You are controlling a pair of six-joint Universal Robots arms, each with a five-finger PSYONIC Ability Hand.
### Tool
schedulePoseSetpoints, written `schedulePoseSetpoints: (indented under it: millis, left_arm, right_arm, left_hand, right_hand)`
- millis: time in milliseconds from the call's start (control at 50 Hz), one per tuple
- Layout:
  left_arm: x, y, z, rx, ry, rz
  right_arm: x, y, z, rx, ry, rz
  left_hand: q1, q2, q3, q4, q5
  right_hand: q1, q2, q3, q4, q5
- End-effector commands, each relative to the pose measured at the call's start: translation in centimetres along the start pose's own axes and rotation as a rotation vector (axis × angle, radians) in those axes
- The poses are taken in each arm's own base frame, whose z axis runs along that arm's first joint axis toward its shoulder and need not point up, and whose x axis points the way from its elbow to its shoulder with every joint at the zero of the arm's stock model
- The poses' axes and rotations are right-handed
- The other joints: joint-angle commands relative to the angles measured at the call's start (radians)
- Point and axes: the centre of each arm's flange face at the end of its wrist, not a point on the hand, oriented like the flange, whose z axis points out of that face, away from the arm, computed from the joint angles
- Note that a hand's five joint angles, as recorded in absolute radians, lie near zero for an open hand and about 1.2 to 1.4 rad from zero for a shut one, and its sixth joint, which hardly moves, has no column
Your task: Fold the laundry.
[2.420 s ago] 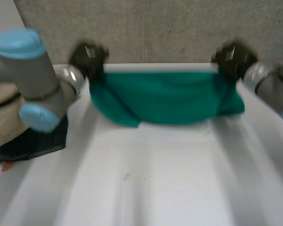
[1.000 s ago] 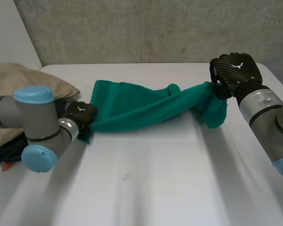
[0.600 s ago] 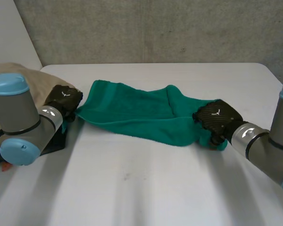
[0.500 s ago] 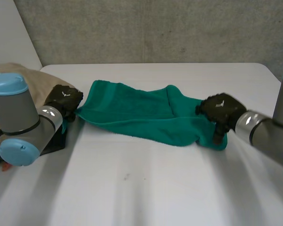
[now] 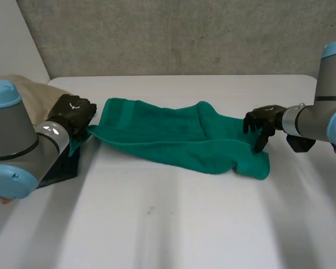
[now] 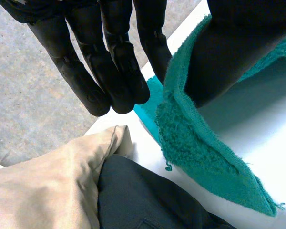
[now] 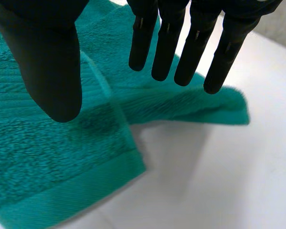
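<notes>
Now the green towel [image 5: 173, 137] lies rumpled across the far half of the white counter [image 5: 185, 224], stretched between the two hands. The left hand [image 5: 73, 112] is at the towel's left corner, which is raised a little off the counter. In the left wrist view the towel's edge [image 6: 195, 143] runs up between the thumb and the nearest finger and looks pinched there, while the other fingers [image 6: 109, 62] stay straight and clear of it. The right hand [image 5: 263, 120] hangs over the towel's right end with fingers [image 7: 167, 43] straight, spread from the thumb and holding nothing. A beige cloth [image 5: 33, 89] and a dark garment [image 6: 148, 200] lie beside the left hand.
</notes>
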Motion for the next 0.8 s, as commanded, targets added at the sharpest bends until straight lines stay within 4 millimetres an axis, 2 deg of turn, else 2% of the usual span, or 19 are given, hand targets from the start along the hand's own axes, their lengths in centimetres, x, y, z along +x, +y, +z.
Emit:
schedulePoseSetpoints:
  millis: [20, 180, 280, 320, 340, 360, 420, 500, 580, 600, 660, 680, 740, 760, 800]
  left_arm:
    - [-0.1, 0.0, 0.3, 0.002, -0.004, 0.000]
    - [-0.2, 0.3, 0.4, -0.005, -0.007, -0.001]
    - [-0.2, 0.5, 0.5, -0.009, -0.004, -0.002]
    - [-0.2, 0.5, 0.5, -0.010, -0.003, -0.002]
    - [-0.2, 0.5, 0.5, -0.012, -0.003, -0.003]
    - [-0.1, 0.5, 0.5, -0.013, 0.000, -0.003]
    - [-0.1, 0.4, 0.3, -0.020, 0.004, 0.000]
    - [-0.3, 0.0, -0.5, -0.042, 0.021, 0.014]
    - [-0.8, -0.9, -2.5, -0.074, 0.059, 0.029]
    - [-0.8, -1.4, -3.7, -0.087, 0.087, 0.039]
    - [-0.7, -2.3, -5.8, -0.104, 0.144, 0.067]
    - [-0.7, -2.7, -7.4, -0.124, 0.182, 0.090]
    - [-0.8, -3.5, -9.7, -0.152, 0.228, 0.125]
    - [-0.9, -3.9, -11.1, -0.167, 0.250, 0.148]
    - [-1.2, -4.4, -12.2, -0.178, 0.263, 0.163]
  right_arm:
    - [-0.6, 0.7, 0.2, -0.013, -0.074, 0.130]
    - [-1.5, 1.2, -0.2, -0.043, -0.117, 0.159]
    - [-2.4, 2.3, 0.0, -0.094, -0.139, 0.146]
    - [-2.5, 2.5, -0.1, -0.102, -0.138, 0.130]
    - [-2.4, 2.5, -0.2, -0.102, -0.134, 0.125]
    - [-2.1, 2.1, -0.4, -0.092, -0.117, 0.115]
    - [-1.2, 1.3, -1.3, -0.074, -0.074, 0.117]
    - [0.2, 0.0, -3.9, -0.054, -0.016, 0.119]
    - [0.7, -0.1, -7.5, -0.058, -0.002, 0.052]
    - [0.6, 0.0, -9.5, -0.061, 0.007, -0.033]
    - [0.1, 0.6, -12.7, -0.074, 0.021, -0.194]
    - [-0.1, 1.0, -14.8, -0.079, 0.042, -0.309]
    - [0.0, 1.8, -17.2, -0.084, 0.091, -0.475]
    - [-0.1, 2.2, -18.2, -0.084, 0.122, -0.573]
    - [-0.2, 2.8, -18.7, -0.092, 0.133, -0.627]
  left_hand:
    - [0.227, 0.199, 0.206, 0.198, 0.233]
    - [0.227, 0.199, 0.206, 0.198, 0.233]
    - [0.227, 0.199, 0.206, 0.198, 0.233]
    - [0.227, 0.199, 0.206, 0.198, 0.233]
    - [0.227, 0.199, 0.206, 0.198, 0.233]
    - [0.227, 0.199, 0.206, 0.198, 0.233]
    - [0.227, 0.199, 0.206, 0.198, 0.233]
    - [0.227, 0.199, 0.206, 0.198, 0.233]
    - [0.227, 0.199, 0.206, 0.198, 0.233]
    - [0.227, 0.199, 0.206, 0.198, 0.233]
    - [0.227, 0.199, 0.206, 0.198, 0.233]
    - [0.227, 0.199, 0.206, 0.198, 0.233]
    - [0.227, 0.199, 0.206, 0.198, 0.233]
    - [0.227, 0.199, 0.206, 0.198, 0.233]
    - [0.227, 0.199, 0.206, 0.198, 0.233]
  right_hand:
    - [0.113, 0.111, 0.101, 0.104, 0.098]
    - [0.137, 0.134, 0.124, 0.127, 0.121]
    - [0.151, 0.149, 0.139, 0.142, 0.136]
    - [0.274, 0.272, 0.262, 0.265, 0.258]
    - [0.423, 0.421, 0.411, 0.414, 0.407]
    - [0.797, 0.795, 0.785, 0.788, 0.781]
    - [0.801, 0.798, 0.788, 0.791, 0.785]
    - [0.801, 0.798, 0.788, 0.791, 0.785]
    - [0.801, 0.798, 0.788, 0.791, 0.785]
    - [0.801, 0.798, 0.788, 0.791, 0.785]
    - [0.801, 0.798, 0.788, 0.791, 0.785]
    - [0.801, 0.798, 0.788, 0.791, 0.785]
    - [0.801, 0.798, 0.788, 0.791, 0.785]
    - [0.801, 0.798, 0.788, 0.791, 0.785]
    - [0.801, 0.798, 0.788, 0.791, 0.785]
